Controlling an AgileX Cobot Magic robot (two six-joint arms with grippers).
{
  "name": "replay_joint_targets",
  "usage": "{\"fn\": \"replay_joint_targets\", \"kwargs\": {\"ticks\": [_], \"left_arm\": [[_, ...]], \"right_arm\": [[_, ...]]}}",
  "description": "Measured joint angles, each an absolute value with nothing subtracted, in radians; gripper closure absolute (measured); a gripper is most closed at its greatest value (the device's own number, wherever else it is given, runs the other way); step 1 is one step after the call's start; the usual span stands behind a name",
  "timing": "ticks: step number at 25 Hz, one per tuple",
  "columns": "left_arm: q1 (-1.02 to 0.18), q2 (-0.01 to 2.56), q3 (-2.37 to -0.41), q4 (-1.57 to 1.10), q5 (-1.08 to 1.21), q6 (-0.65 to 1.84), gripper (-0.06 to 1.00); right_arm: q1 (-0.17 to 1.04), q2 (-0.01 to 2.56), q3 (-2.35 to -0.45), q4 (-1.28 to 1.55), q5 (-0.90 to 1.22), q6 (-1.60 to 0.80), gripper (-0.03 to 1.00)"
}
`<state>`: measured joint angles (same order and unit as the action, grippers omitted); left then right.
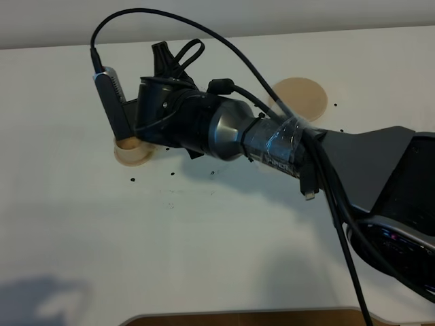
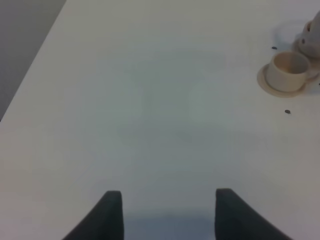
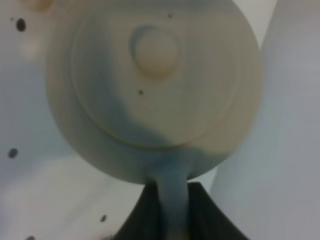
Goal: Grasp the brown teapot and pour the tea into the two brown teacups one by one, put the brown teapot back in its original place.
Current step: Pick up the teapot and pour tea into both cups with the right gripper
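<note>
White table (image 1: 204, 258) is mostly bare, w/ lots of open room on the near side; the far edge runs close behind the work area, so no wide swings that way. Right arm (image 1: 224, 132) reaches across the middle and hides the pot from the high cam. Wrist cam shows the right gripper (image 3: 172, 205) clamped on the loop handle of the brown teapot (image 3: 155, 95), lid on. Left gripper (image 2: 168, 195) hangs w/ fingers apart, nothing between. Round tan disc (image 1: 299, 97) sits bare, well apart on the right, which is the return spot. Teacup (image 1: 132, 151) on its saucer peeks out just under the right wrist. Judged step: pour phase at this cup; 2nd cup partly visible. Next needs the spout over the cup mouth, a slow tilt, then level out. Dark specks (image 1: 132, 180) dot the table nearby.
</note>
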<state>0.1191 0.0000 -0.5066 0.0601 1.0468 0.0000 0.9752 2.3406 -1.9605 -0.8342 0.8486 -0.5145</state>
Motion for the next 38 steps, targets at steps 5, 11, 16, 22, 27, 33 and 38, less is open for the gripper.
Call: {"fn": "replay_joint_targets", "kwargs": {"ticks": [5, 11, 16, 22, 27, 33, 38], "left_arm": [[0.119, 0.000, -0.507, 0.060, 1.047, 0.000, 0.50], [0.119, 0.000, -0.507, 0.060, 1.047, 0.000, 0.50], [0.119, 0.000, -0.507, 0.060, 1.047, 0.000, 0.50], [0.119, 0.000, -0.507, 0.060, 1.047, 0.000, 0.50], [0.119, 0.000, -0.507, 0.060, 1.047, 0.000, 0.50], [0.119, 0.000, -0.507, 0.060, 1.047, 0.000, 0.50], [0.119, 0.000, -0.507, 0.060, 1.047, 0.000, 0.50]], "right_arm": [[0.984, 2.354, -1.961, -0.854, 0.849, -0.520, 0.88], [0.991, 2.354, -1.961, -0.876, 0.849, -0.537, 0.88], [0.992, 2.354, -1.961, -0.884, 0.852, -0.550, 0.88], [0.992, 2.355, -1.961, -0.918, 0.852, -0.559, 0.88], [0.998, 2.368, -1.961, -0.941, 0.853, -0.569, 0.88], [1.013, 2.370, -1.961, -0.994, 0.851, -0.574, 0.88], [1.013, 2.370, -1.961, -1.009, 0.851, -0.594, 0.88]]}}
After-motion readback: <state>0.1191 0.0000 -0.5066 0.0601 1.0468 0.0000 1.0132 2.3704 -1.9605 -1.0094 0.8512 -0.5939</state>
